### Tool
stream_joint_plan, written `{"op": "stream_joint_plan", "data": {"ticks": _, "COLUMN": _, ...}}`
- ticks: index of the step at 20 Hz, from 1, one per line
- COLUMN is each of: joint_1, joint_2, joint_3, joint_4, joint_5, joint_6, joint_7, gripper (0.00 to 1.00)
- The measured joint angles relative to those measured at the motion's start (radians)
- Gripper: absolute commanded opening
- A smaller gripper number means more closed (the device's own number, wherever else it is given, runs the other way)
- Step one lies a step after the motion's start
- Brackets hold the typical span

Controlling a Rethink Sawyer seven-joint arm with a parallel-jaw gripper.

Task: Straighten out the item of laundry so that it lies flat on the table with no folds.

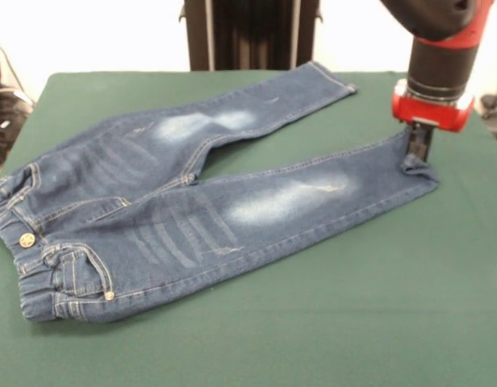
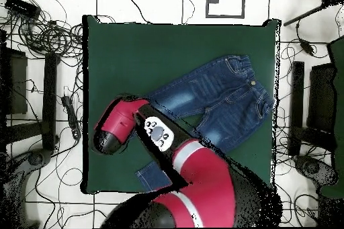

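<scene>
At jeans (image 1: 192,201) cuff, gripper (image 1: 419,149) clamped.

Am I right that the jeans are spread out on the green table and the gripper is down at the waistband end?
Not quite. In the front view the gripper is down at a leg cuff, the opposite end from the waistband. The jeans do lie spread on the green table.

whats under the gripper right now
The gripper is down on the hem of one leg of the jeans, which lie on the green table. In the overhead view the arm covers that hem and part of the leg.
</scene>
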Motion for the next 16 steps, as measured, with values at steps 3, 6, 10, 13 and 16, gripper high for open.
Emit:
{"op": "stream_joint_plan", "data": {"ticks": 3, "joint_1": 0.039, "joint_2": -0.004, "joint_3": -0.017, "joint_4": -0.002, "joint_5": -0.01, "joint_6": -0.006, "joint_7": 0.051, "gripper": 0.0}}
{"op": "stream_joint_plan", "data": {"ticks": 6, "joint_1": 0.065, "joint_2": -0.011, "joint_3": -0.027, "joint_4": -0.004, "joint_5": -0.024, "joint_6": -0.006, "joint_7": 0.1, "gripper": 0.0}}
{"op": "stream_joint_plan", "data": {"ticks": 10, "joint_1": 0.087, "joint_2": -0.016, "joint_3": -0.037, "joint_4": -0.004, "joint_5": -0.033, "joint_6": -0.007, "joint_7": 0.152, "gripper": 0.0}}
{"op": "stream_joint_plan", "data": {"ticks": 13, "joint_1": 0.094, "joint_2": -0.017, "joint_3": -0.039, "joint_4": -0.004, "joint_5": -0.04, "joint_6": -0.007, "joint_7": 0.18, "gripper": 0.0}}
{"op": "stream_joint_plan", "data": {"ticks": 16, "joint_1": 0.097, "joint_2": -0.019, "joint_3": -0.041, "joint_4": -0.004, "joint_5": -0.045, "joint_6": -0.007, "joint_7": 0.202, "gripper": 0.0}}
